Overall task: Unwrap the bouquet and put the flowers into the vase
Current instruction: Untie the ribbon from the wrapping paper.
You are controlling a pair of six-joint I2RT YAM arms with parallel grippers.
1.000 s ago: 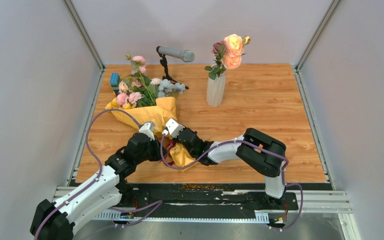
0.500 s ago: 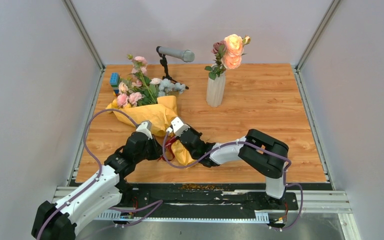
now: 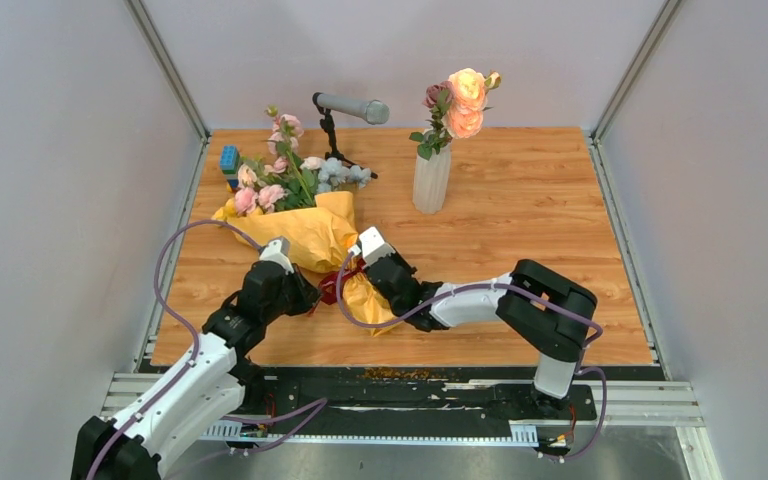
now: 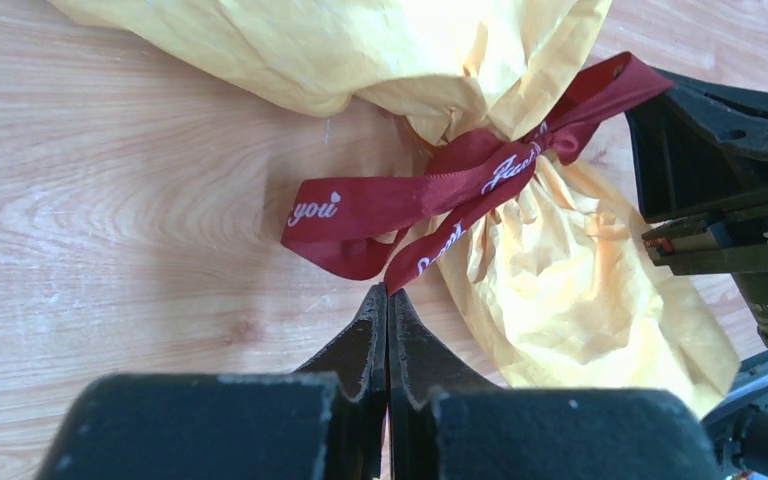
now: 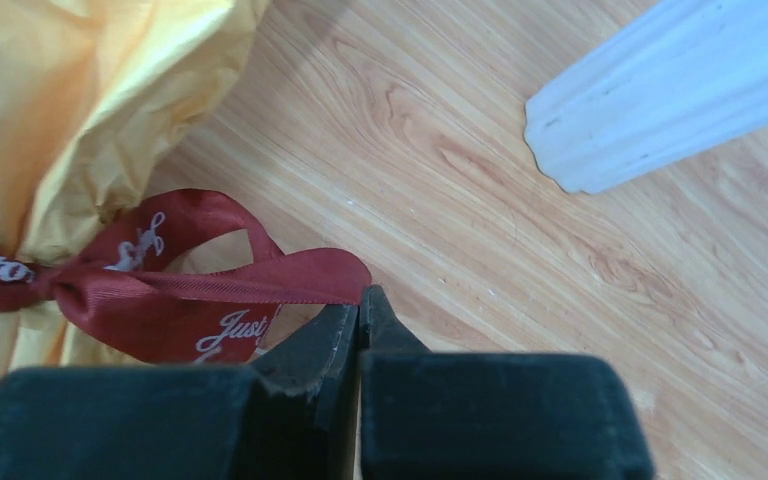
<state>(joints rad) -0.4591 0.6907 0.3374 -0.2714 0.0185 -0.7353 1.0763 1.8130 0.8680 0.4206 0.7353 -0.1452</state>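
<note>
Overhead, the bouquet in crinkled orange-yellow paper point(image 3: 305, 235) lies by the wooden table's point(image 3: 520, 240) left edge. The ribbed white vase point(image 3: 431, 180) near the far edge holds peach roses point(image 3: 466, 103).

Left wrist: the left gripper point(image 4: 388, 300), pressed together, pinches a dark red ribbon point(image 4: 410, 190) tail.

Right wrist: the right gripper point(image 5: 361, 300) does likewise. This looks like the untying step; next, probably pull the tails apart.

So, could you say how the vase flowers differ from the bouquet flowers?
The vase flowers stand upright; the bouquet flowers lie tilted. The vase flowers are few, mostly peach; the bouquet flowers are many, pink and pale blue, wrapped in paper. Both have green leaves.
</note>
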